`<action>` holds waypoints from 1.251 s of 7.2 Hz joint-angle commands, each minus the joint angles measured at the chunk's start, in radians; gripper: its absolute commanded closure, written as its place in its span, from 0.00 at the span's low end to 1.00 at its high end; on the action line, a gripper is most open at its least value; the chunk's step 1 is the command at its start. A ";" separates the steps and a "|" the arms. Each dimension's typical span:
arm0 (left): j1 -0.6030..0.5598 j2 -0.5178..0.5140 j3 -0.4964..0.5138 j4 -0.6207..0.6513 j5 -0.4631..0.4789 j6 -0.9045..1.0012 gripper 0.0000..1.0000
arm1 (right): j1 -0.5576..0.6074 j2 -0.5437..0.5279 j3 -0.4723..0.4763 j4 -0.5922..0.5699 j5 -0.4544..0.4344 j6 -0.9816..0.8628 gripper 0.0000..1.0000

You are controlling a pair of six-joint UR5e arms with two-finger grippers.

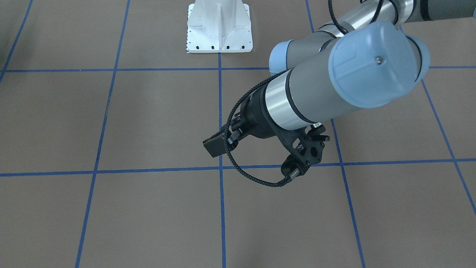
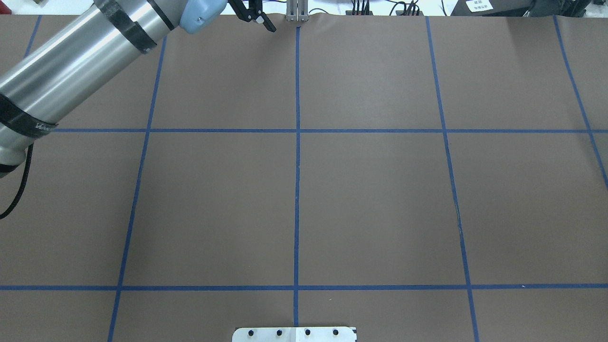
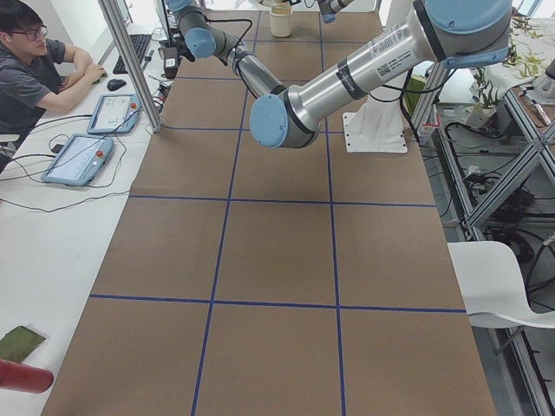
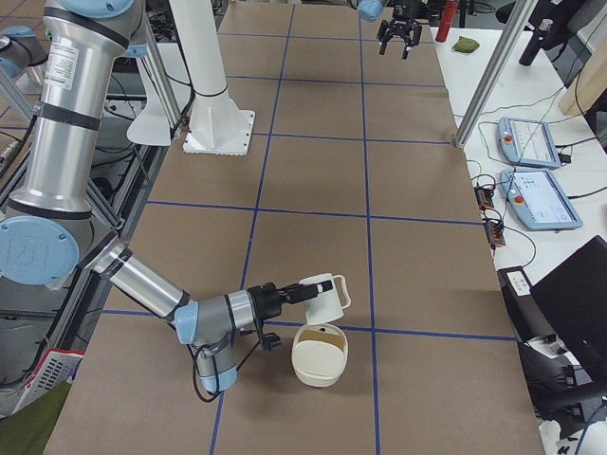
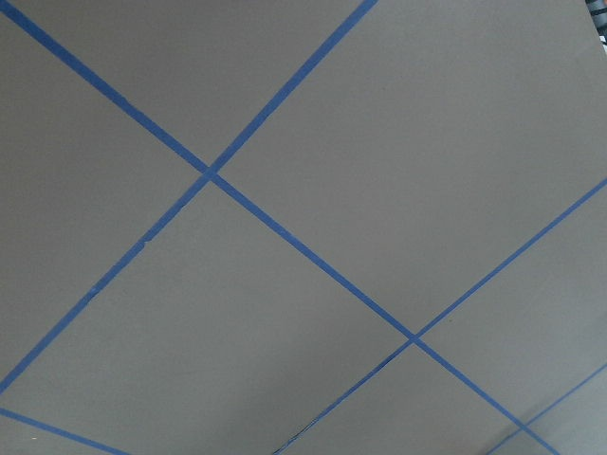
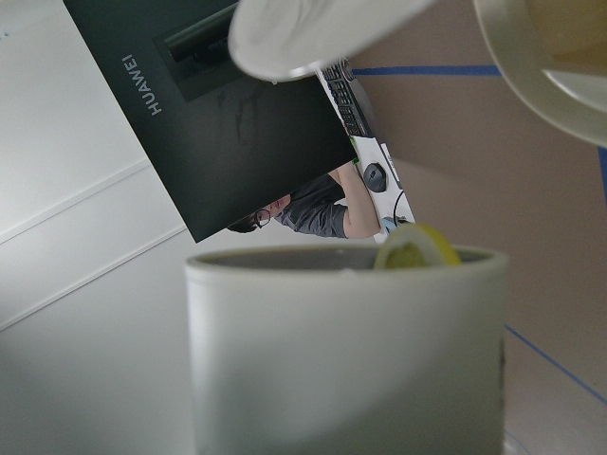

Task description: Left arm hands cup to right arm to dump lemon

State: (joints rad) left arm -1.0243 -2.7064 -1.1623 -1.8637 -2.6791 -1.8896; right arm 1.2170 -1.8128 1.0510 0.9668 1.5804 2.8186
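My right gripper is shut on the off-white cup and holds it off the table, just above the far rim of a cream bowl. The cup fills the lower half of the right wrist view. The yellow-green lemon peeks over its rim there, with the bowl at the upper right. My left gripper hangs open and empty over a blue tape crossing. It also shows at the table's far edge as the left gripper. The left wrist view holds only brown table and tape lines.
The white robot base plate sits at the table's robot side. A person sits at a side desk with tablets. A metal post stands at the table edge. A dark monitor is beyond the cup.
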 commanded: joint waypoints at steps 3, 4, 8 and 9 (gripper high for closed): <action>-0.002 -0.026 0.000 0.001 0.018 0.000 0.00 | 0.042 0.015 -0.005 0.022 -0.003 0.191 0.93; -0.002 -0.029 0.000 0.000 0.018 0.001 0.00 | 0.042 0.015 -0.006 0.035 -0.005 0.229 0.93; -0.002 -0.032 0.000 0.001 0.018 0.000 0.00 | 0.042 0.020 -0.006 0.059 -0.003 0.234 0.92; -0.002 -0.032 0.001 0.001 0.018 0.000 0.00 | 0.042 0.023 0.001 0.061 -0.003 0.225 0.92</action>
State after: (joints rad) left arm -1.0262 -2.7381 -1.1623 -1.8624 -2.6615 -1.8898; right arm 1.2594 -1.7935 1.0460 1.0261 1.5764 3.0529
